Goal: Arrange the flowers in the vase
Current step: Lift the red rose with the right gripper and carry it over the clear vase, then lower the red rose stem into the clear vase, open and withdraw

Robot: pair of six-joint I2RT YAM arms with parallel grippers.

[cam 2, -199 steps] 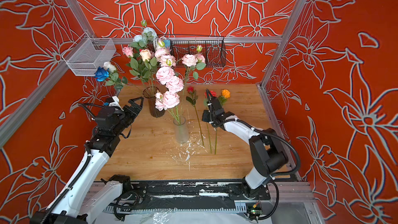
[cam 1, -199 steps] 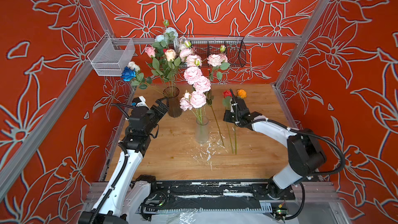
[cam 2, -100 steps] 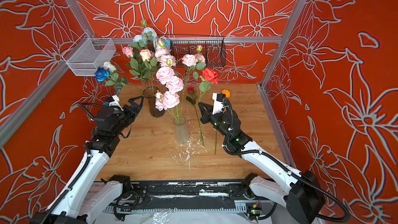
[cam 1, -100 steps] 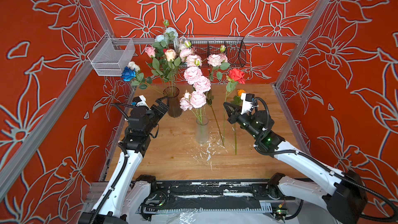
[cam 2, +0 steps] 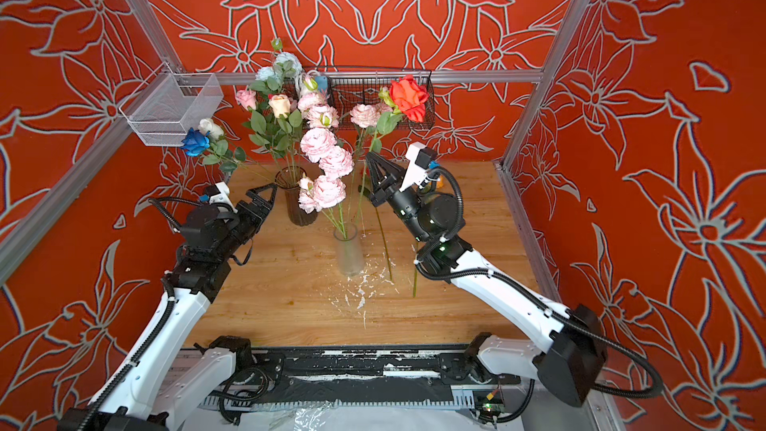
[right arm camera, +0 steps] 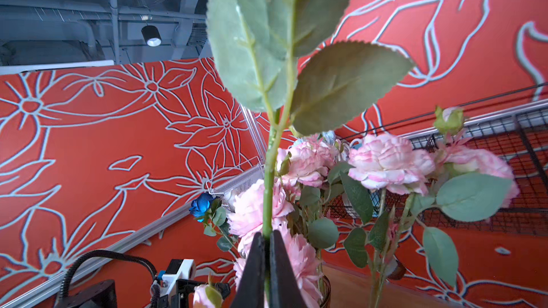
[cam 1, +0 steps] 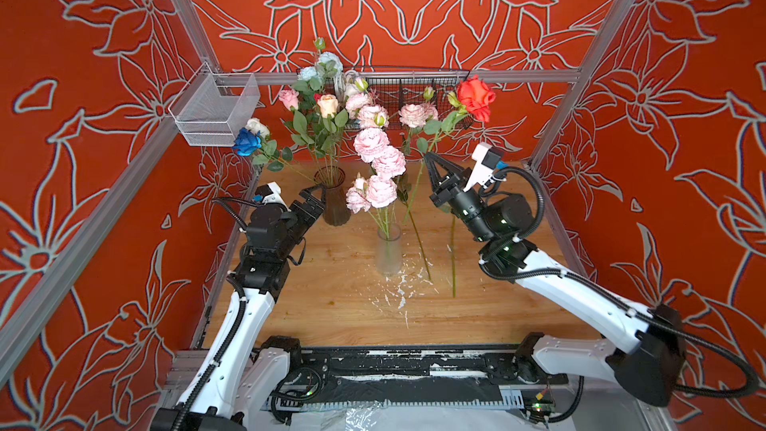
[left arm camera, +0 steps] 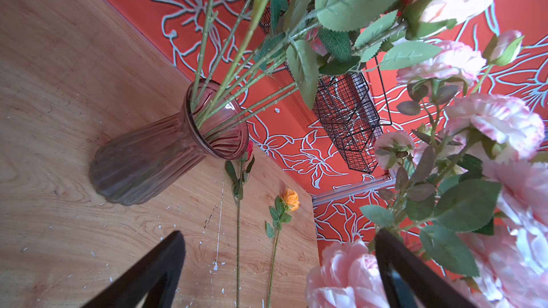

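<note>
Bench (cam 1: 331,308) carries a dark vase (cam 1: 335,207) at far left, full of roses (cam 1: 327,105), and a clear vase (cam 1: 389,252) in the middle with pink peonies (cam 1: 372,143). My right gripper (cam 1: 427,158) is clamped on the stem of a red rose (cam 1: 476,98), raised just right of the peonies and not yet in a vase. An orange rose (left arm camera: 290,200) and a red bud (left arm camera: 250,148) lie on the bench to the right. My left gripper (cam 1: 316,194) gapes empty beside the dark vase. I judge three stems are left.
</note>
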